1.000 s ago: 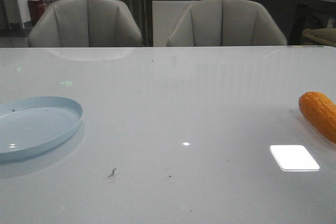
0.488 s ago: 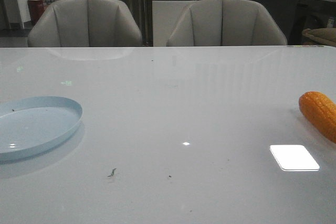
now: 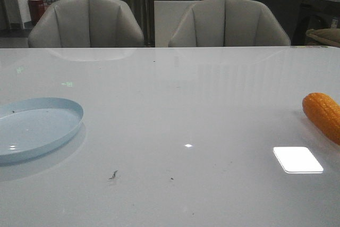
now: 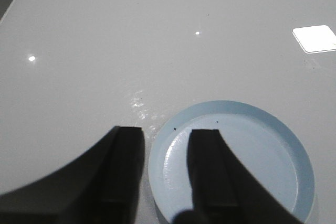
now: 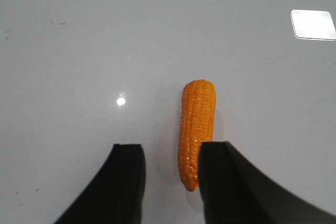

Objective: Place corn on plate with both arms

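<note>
The orange corn (image 3: 324,115) lies on the white table at the far right edge of the front view. The pale blue plate (image 3: 32,126) sits at the far left. Neither gripper shows in the front view. In the right wrist view my right gripper (image 5: 170,150) is open and empty above the table, and the corn (image 5: 196,129) lies lengthwise with its near tip between the fingers, close to one finger (image 5: 220,182). In the left wrist view my left gripper (image 4: 165,137) is open and empty above the plate's rim (image 4: 157,156), one finger (image 4: 210,171) over the plate.
Two grey chairs (image 3: 87,22) (image 3: 228,22) stand behind the table's far edge. A bright window reflection (image 3: 297,159) lies on the tabletop near the corn. Small dark specks (image 3: 113,174) dot the table's front middle.
</note>
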Tool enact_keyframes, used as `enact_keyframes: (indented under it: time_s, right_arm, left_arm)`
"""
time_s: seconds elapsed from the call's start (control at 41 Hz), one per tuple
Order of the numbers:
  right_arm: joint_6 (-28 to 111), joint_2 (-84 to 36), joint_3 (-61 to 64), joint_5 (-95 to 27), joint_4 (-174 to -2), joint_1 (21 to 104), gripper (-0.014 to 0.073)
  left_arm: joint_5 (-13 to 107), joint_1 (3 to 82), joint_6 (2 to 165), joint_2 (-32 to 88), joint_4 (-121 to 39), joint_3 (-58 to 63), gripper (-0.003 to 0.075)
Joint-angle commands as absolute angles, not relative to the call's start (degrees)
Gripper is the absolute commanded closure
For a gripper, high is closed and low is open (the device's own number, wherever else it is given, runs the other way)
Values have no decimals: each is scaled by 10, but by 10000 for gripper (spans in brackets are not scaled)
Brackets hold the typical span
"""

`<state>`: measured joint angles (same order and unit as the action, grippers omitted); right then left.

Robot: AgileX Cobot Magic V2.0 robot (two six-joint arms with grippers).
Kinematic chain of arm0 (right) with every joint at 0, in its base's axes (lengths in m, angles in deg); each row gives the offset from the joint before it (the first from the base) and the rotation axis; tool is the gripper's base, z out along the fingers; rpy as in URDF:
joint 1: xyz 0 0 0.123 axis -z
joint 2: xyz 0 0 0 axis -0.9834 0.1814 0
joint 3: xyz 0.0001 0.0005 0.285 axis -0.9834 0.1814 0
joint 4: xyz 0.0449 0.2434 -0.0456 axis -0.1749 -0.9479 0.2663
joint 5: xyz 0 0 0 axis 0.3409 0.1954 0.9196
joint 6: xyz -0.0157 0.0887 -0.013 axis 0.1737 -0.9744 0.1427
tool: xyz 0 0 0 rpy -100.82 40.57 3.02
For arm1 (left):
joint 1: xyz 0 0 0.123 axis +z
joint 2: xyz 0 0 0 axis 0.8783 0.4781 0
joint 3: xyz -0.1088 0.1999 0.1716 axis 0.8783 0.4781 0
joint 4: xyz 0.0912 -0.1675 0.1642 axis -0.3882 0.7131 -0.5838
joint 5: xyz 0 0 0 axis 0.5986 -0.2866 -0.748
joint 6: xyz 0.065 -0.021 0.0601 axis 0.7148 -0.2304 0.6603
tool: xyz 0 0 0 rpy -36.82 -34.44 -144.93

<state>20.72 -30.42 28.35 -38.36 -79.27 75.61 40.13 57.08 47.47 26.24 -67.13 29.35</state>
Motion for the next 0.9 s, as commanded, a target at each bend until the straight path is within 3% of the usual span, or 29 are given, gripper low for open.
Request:
enact_keyframes:
  time_s: [0.0, 0.366, 0.707, 0.878]
  right_arm:
    - [208, -309, 263, -347, -794, 755, 175]
    - [208, -309, 263, -347, -794, 755, 175]
    - [208, -309, 263, -349, -794, 755, 175]
    - [208, -309, 263, -353, -794, 755, 175]
  left_arm:
    - [349, 567, 470, 265, -662, 276, 263]
    - [342, 570, 470, 308, -624, 249, 262]
    - [591, 610, 470, 448, -588, 31, 262]
    - [648, 613, 470, 546, -588, -37, 262]
